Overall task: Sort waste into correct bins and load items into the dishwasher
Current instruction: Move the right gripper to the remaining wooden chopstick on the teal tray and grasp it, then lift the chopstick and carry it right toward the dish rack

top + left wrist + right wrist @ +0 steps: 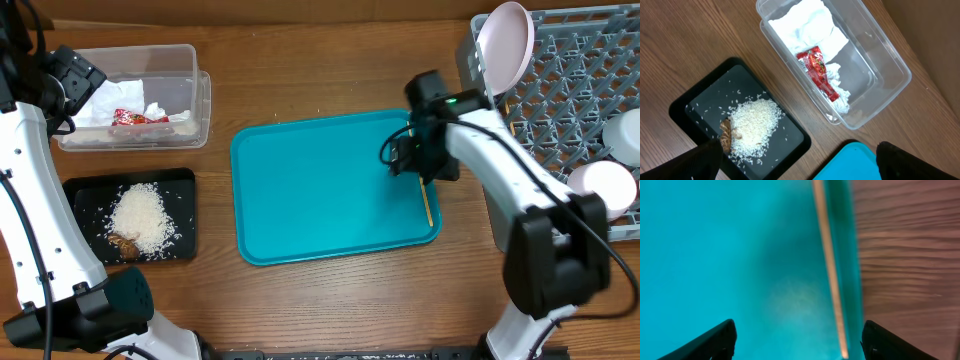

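Observation:
A wooden chopstick lies along the right inner edge of the teal tray; it also shows in the right wrist view. My right gripper is open just above it, near the tray's right side. My left gripper is open and empty, high over the bins. The clear tub holds white napkins and a red wrapper. The black tray holds rice and brown scraps. The grey dish rack holds a pale plate, a bowl and a cup.
The teal tray's corner shows in the left wrist view. The wooden table runs between the bins and the rack. My right arm stretches from the front right across the rack's near corner.

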Available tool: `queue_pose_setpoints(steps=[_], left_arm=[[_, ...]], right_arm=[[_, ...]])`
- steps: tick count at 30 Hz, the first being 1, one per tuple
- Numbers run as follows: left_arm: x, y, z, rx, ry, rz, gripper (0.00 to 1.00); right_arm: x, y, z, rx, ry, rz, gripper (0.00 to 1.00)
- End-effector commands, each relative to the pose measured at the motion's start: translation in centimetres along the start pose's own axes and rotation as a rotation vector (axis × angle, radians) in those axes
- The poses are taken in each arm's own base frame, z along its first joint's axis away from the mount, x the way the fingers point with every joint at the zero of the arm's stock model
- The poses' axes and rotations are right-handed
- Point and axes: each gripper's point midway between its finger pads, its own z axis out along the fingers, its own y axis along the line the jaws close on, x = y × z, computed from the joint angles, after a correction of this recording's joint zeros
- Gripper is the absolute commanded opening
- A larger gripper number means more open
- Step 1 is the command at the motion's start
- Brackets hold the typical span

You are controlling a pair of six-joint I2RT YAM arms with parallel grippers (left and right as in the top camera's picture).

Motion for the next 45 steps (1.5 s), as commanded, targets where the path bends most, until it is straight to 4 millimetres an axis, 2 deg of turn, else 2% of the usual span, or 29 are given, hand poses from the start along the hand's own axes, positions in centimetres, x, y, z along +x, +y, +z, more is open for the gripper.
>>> queue_pose_setpoints(steps=[1, 4, 8, 11, 14, 18, 21, 30, 34, 41, 43, 45], left_arm=[[0.2, -0.3, 0.4, -0.009, 0.001, 0.031, 1.0], [0.2, -0.3, 0.4, -0.009, 0.001, 0.031, 1.0], [0.2, -0.3, 0.4, -0.009, 0.001, 0.031, 1.0], [0.2, -0.3, 0.4, -0.009, 0.001, 0.031, 1.0], [0.2, -0.3, 0.4, -0.009, 0.001, 0.031, 1.0], [0.2, -0.3, 0.4, -0.009, 0.001, 0.031, 1.0], [0.2, -0.3, 0.3, -0.008, 0.001, 0.031, 1.0], [0.1, -0.2, 0.4, -0.011, 0.0, 0.027, 1.0], [0.1, -0.2, 0.4, -0.01, 0.0, 0.028, 1.0], [0.3, -0.5, 0.3, -0.006, 0.002, 0.037, 1.0], [0.3, -0.5, 0.3, -0.006, 0.002, 0.037, 1.0], [0.3, -0.5, 0.3, -0.006, 0.002, 0.037, 1.0]], right_arm=[[-0.3, -0.2, 1.2, 0.038, -0.002, 0.009, 0.82], [-0.8, -0.2, 1.7, 0.049, -0.013, -0.006, 0.82], [-1.5, 0.1, 1.7, 0.036, -0.044, -0.043, 0.91], [-1.9, 0.2, 1.9, 0.032, -0.055, -0.044, 0.91], [-1.8, 0.2, 2.4, 0.036, -0.043, -0.044, 0.89], [-1.6, 0.1, 3.6, 0.046, -0.019, -0.044, 0.79], [-1.5, 0.0, 4.5, 0.052, -0.005, -0.044, 0.79], [-2.1, -0.1, 4.9, 0.064, -0.027, -0.044, 0.79], [-1.7, -0.4, 5.7, 0.075, -0.015, -0.044, 0.79], [-1.1, -0.5, 6.9, 0.086, 0.021, -0.043, 0.71], [-1.0, -0.5, 6.9, 0.086, 0.021, -0.041, 0.62], [-0.9, -0.3, 6.9, 0.086, 0.022, -0.036, 0.48]])
